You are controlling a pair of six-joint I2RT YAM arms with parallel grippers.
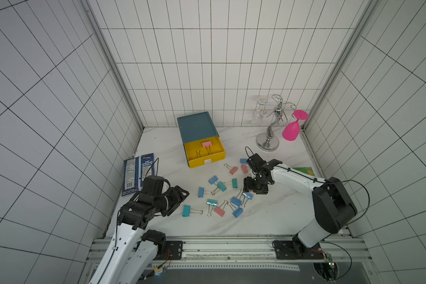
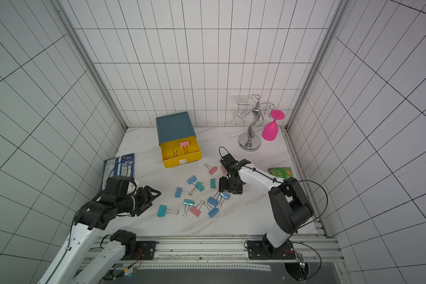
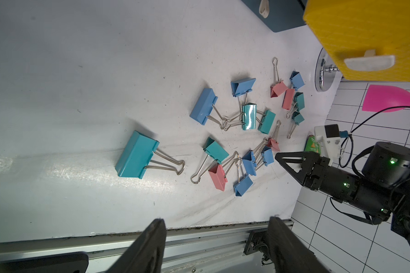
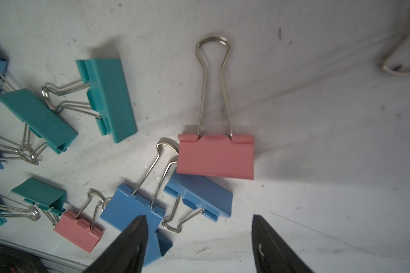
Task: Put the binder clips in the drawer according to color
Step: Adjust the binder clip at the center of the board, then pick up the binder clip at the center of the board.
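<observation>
Marble tabletop (image 1: 280,216): clips (image 1: 221,186) scattered at centre, a pink clip (image 1: 206,144) in the open yellow drawer (image 1: 197,164). Jaws of left gripper (image 3: 217,219) and right gripper (image 4: 199,216) wide apart, holding nothing.

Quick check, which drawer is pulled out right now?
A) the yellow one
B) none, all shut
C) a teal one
A: in a top view the yellow drawer sticks out of the cabinet, with a pink clip lying inside it.
</observation>
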